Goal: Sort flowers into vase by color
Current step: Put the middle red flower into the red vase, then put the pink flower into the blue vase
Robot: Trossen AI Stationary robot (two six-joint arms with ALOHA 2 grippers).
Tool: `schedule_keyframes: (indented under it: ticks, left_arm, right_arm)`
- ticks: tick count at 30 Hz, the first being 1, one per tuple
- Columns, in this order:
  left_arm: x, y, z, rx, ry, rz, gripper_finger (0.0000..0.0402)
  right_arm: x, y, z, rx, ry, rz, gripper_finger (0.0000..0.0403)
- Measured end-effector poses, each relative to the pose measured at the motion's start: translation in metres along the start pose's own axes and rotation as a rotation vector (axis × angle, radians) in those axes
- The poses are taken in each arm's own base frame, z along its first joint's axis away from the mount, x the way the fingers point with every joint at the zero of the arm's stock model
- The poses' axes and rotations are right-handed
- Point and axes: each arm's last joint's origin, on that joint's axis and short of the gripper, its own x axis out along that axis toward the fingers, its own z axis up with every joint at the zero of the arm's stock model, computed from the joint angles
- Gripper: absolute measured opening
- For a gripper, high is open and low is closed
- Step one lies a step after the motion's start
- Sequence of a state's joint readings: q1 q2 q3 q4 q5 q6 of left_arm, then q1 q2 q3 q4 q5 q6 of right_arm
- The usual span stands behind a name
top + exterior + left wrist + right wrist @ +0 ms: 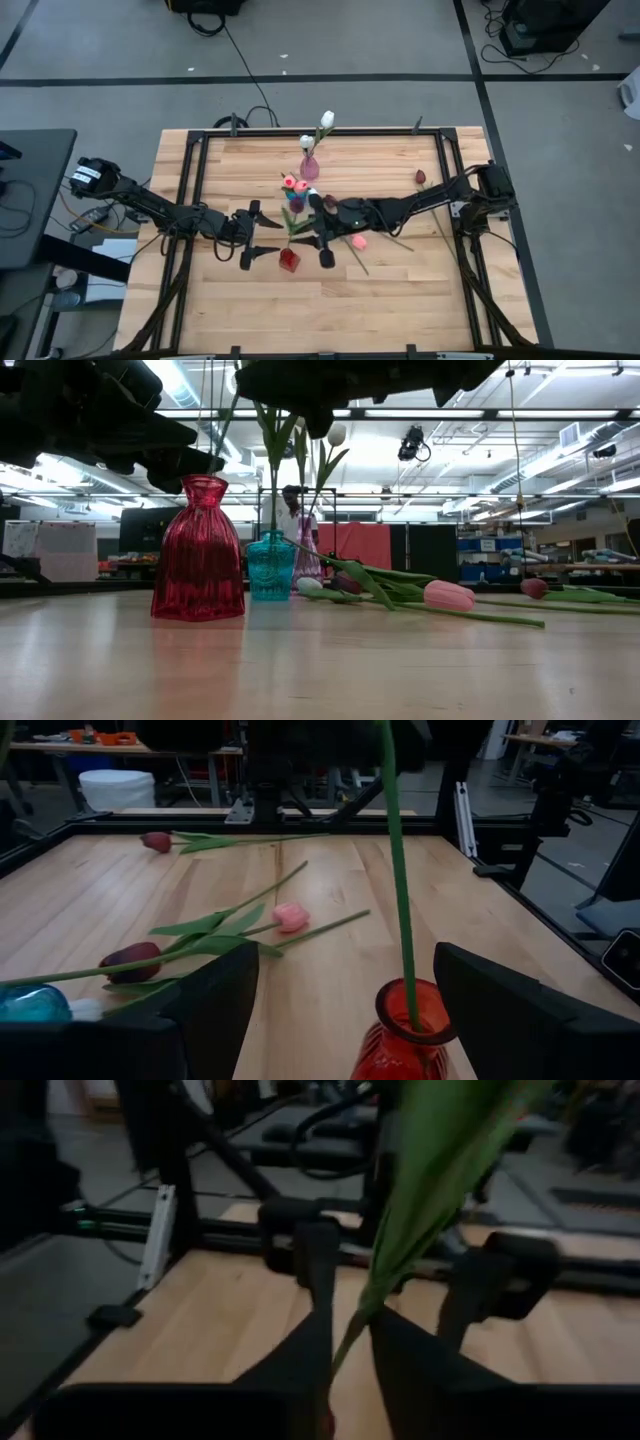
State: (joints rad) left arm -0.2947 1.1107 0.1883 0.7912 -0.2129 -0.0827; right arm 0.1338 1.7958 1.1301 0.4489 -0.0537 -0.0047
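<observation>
The left tool (246, 236) sits over the middle of the wooden counter (400, 300), its two fingers (205, 1005) spread wide and holding nothing, just left of the red vase (289, 260); that vase stands nearest the front edge, and a green stem (398, 870) runs down into its mouth; in the low view the red vase is the leftmost and nearest of the row, with a teal vase (270, 565) just behind and to its right, leaves rising from it; farther back stands a pink vase (310, 167) carrying white tulips (327, 120); pink tulip heads (294, 184) show at the teal vase seen from above.

The right tool (325, 234) is over the counter just right of the red vase; its wrist view shows its fingers (310, 1355) drawn close together on a green stem and leaf (430, 1170), so it is gripping a flower.

To the right of the vases, loose flowers lie flat on the counter; a pink tulip (448, 596) lies nearest, with a dark red tulip (130, 963) beside it toward the vases; another dark red tulip (421, 177) lies well apart, near the far right corner.

A person (292, 515) stands in the room beyond the counter.
</observation>
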Motion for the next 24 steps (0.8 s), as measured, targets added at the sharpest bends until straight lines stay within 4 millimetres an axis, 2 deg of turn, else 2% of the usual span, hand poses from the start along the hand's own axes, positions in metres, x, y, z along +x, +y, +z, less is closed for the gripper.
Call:
schedule_keyframes:
  ticks: [5, 9, 17, 21, 24]
  left_arm:
    - [0.0, 0.0, 0.0, 0.0, -0.001, 0.001, 0.0307]
    - [0.0, 0.0, 0.0, 0.0, -0.001, 0.002, 0.0307]
    - [0.0, 0.0, -0.001, 0.001, 0.004, 0.002, 0.0307]
    - [0.0, 0.0, 0.0, 0.0, 0.001, 0.004, 0.0307]
    - [0.0, 0.001, 0.0, 0.002, -0.002, 0.022, 0.0307]
  right_arm:
    - [0.0, -0.001, -0.007, 0.02, 0.072, 0.044, 0.0156]
    - [-0.001, -0.002, -0.013, 0.018, 0.13, 0.042, 0.0183]
    - [-0.018, -0.003, -0.01, -0.016, 0.268, -0.026, 0.0192]
    - [-0.032, -0.005, -0.009, -0.033, 0.378, -0.155, 0.0191]
    - [-0.038, -0.01, -0.016, -0.025, 0.468, -0.287, 0.0191]
